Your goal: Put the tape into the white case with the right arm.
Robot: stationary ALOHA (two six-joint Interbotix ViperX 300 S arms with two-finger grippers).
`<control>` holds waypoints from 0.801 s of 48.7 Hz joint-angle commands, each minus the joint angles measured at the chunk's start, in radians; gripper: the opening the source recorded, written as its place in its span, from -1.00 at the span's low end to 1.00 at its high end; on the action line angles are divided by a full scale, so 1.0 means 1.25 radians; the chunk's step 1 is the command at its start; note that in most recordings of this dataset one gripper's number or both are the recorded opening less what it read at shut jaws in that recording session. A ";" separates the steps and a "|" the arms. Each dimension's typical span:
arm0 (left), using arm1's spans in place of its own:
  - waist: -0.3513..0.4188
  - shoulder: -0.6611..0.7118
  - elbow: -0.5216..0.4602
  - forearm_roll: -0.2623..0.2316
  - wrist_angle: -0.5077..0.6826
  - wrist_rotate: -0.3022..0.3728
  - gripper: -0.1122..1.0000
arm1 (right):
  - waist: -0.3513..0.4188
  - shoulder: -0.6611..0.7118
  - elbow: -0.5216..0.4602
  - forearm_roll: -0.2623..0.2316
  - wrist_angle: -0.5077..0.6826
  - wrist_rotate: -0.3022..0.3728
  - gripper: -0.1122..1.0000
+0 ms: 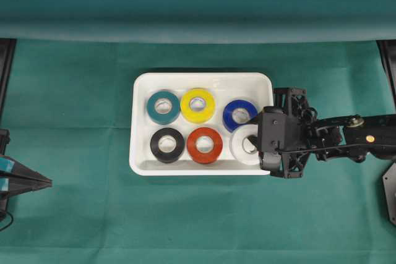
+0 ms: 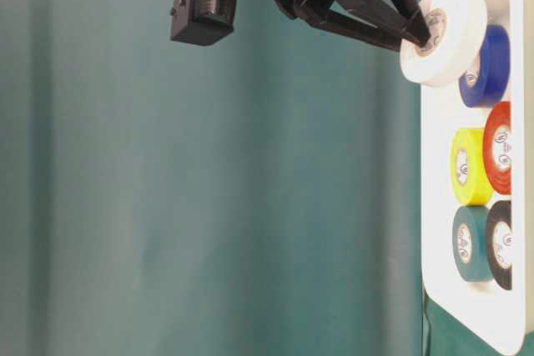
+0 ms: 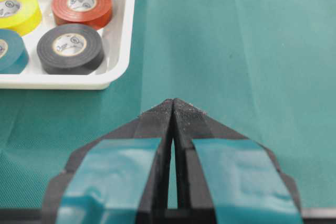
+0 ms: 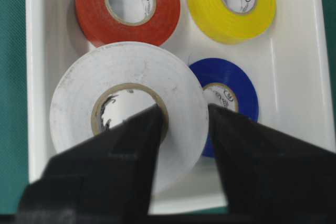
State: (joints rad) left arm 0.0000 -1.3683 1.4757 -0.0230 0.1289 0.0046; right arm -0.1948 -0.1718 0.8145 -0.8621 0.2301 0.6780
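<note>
The white case [image 1: 204, 78] lies mid-table holding teal [image 1: 163, 107], yellow [image 1: 198, 105], blue [image 1: 237, 114], black [image 1: 167, 144] and red [image 1: 205, 144] tape rolls. My right gripper [image 1: 253, 143] is shut on a white tape roll [image 1: 241, 145] over the case's right end. In the right wrist view one finger sits inside the core and the other outside the wall of the white tape roll [image 4: 126, 77]. The table-level view shows the white roll [image 2: 442, 32] tilted and lifted off the case [image 2: 434, 206]. My left gripper [image 3: 173, 100] is shut and empty, far left.
Green cloth covers the table, with a raised fold along the back [image 1: 198, 29]. The left gripper [image 1: 43, 182] rests at the left edge, well away from the case. The right arm [image 1: 346, 134] reaches in from the right.
</note>
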 commanded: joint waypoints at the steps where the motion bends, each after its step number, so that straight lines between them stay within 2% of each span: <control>1: 0.000 0.006 -0.011 0.000 -0.007 0.000 -0.80 | -0.001 -0.009 -0.007 0.000 0.002 0.002 -0.60; 5: 0.001 0.006 -0.011 0.000 -0.007 0.000 -0.80 | -0.001 -0.009 -0.002 0.000 0.005 0.002 -0.23; 11: 0.001 0.006 -0.011 0.000 -0.009 0.000 -0.80 | -0.001 -0.009 0.004 0.000 0.001 0.002 0.44; 12: 0.001 0.006 -0.011 0.000 -0.007 0.000 -0.80 | -0.001 -0.007 0.005 0.000 0.000 0.002 0.48; 17: 0.000 0.006 -0.011 0.000 -0.007 0.000 -0.80 | -0.001 -0.009 0.005 0.000 -0.002 0.002 0.34; 27: 0.001 0.006 -0.010 0.000 -0.007 0.000 -0.80 | -0.001 -0.029 0.022 0.000 0.001 0.002 0.35; 39: 0.001 0.006 -0.010 0.000 -0.007 0.000 -0.80 | -0.001 -0.134 0.114 0.002 -0.001 0.006 0.35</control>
State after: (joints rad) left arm 0.0000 -1.3683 1.4757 -0.0230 0.1289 0.0046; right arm -0.1948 -0.2792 0.9373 -0.8621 0.2347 0.6826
